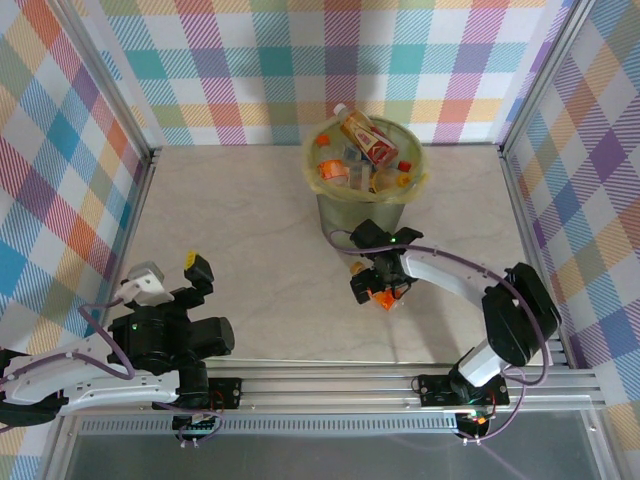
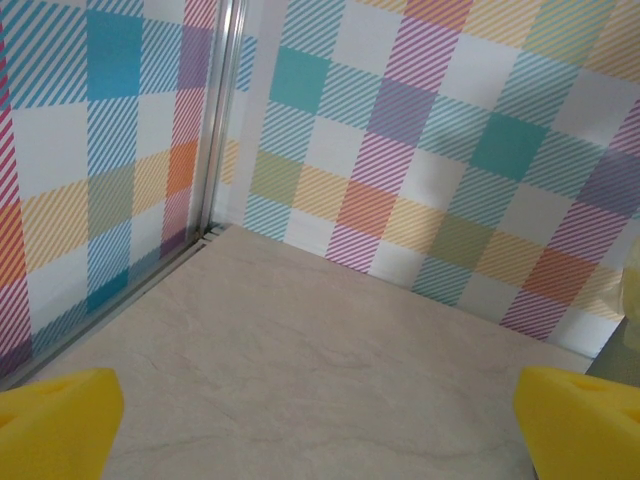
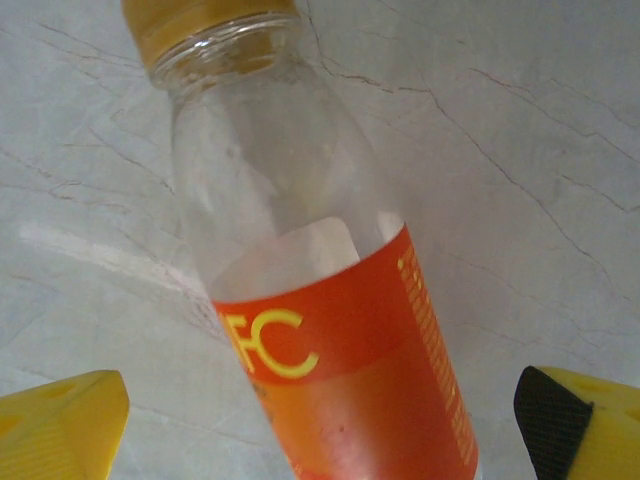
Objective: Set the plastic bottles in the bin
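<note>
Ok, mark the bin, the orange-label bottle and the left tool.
bin [image 1: 343, 212], top external view, on its pale-green front wall.
orange-label bottle [image 3: 340, 370], right wrist view, on the orange label.
left tool [image 2: 320, 425], left wrist view, midway between its yellow fingertips.

Left arm [image 1: 90, 365] folded low at the near-left corner, forearm lying along the near edge, elbow joints bunched up. Left gripper [image 1: 172, 277] points away from the base toward the far side, held roughly level, jaws spread wide; its yellow fingertips [image 2: 55, 425] sit at the two bottom corners of the left wrist view. Right arm [image 1: 450, 275] rises from its base at near right, arches forward and leftward. Right gripper [image 1: 378, 285] points down at the table, jaws wide apart, yellow fingers [image 3: 60, 425] far to each side in the right wrist view.
</note>
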Controlling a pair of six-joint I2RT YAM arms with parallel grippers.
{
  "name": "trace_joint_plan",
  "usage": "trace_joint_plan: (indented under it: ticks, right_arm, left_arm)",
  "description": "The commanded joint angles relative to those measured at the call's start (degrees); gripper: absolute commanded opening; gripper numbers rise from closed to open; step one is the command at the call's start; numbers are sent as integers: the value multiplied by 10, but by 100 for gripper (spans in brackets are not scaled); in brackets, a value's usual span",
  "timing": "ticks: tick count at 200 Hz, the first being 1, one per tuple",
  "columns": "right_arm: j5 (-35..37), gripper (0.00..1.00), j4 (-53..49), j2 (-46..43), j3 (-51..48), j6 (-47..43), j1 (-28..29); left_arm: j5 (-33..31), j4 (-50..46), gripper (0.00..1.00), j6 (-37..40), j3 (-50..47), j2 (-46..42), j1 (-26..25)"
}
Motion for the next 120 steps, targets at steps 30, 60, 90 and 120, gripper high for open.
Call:
trace_joint_plan:
  ticks: [30, 60, 90, 120]
  right_arm:
    - [-38, 97, 38, 54, -11, -20, -5]
    - [-57, 86, 47, 73, -16, -23, -5]
    - [-69, 67, 47, 72, -15, -22, -4]
    - [-80, 57, 33, 58, -2, -19, 2]
  left_arm:
    - [-111, 11, 100, -9, -14, -11, 7]
    - [-111, 15, 100, -9, -11, -4, 7]
    - [-111, 15, 100, -9, -8, 2, 8]
    - [-112, 22, 100, -9, -7, 9, 8]
